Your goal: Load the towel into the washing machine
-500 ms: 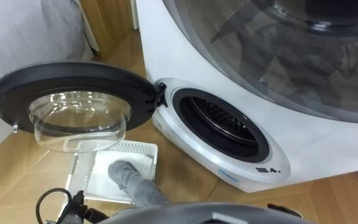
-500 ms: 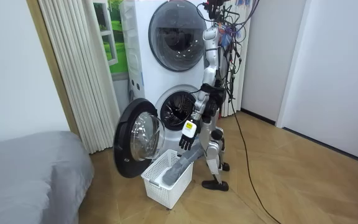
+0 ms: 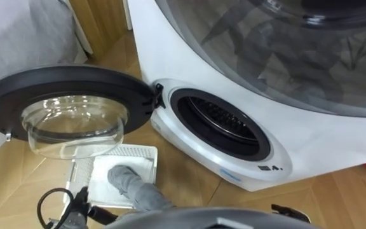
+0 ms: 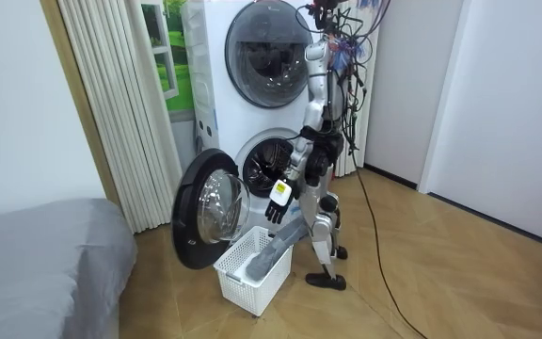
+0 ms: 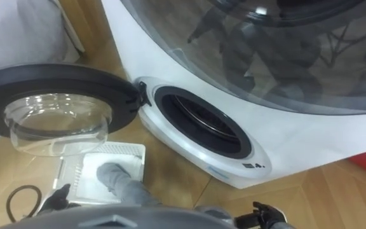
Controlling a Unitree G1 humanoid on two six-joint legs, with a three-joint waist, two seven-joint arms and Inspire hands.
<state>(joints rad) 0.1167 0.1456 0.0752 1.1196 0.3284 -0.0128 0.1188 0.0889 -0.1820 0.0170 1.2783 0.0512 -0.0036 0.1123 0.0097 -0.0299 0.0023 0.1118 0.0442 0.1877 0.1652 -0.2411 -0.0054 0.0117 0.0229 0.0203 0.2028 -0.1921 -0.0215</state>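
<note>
1. the robot stands upright on the wood floor, close in front of the washing machine (image 3: 323, 152). a white basket (image 4: 238, 281) sits on the floor just beside its feet, on the room view's left.
2. the machine's round door (image 3: 68, 83) is swung wide open to the robot's left. the drum opening (image 3: 218, 124) faces the robot and shows its dark ribbed inside.
3. the grey towel (image 3: 131, 183) lies in the basket, on the floor under the open door's edge. one end is bunched on the basket's bottom, and the rest runs up over the rim toward the robot's legs.
4. the left hand (image 4: 277, 201) hangs at the end of its lowered arm, over the basket's side nearest the robot. its fingers are loose, point downward and clasp nothing.
5. the towel is below this hand and apart from it. the raised end of the cloth is the part nearest the fingers.
6. the towel is outside the machine, lower than the drum opening and to the robot's left of it.
</note>
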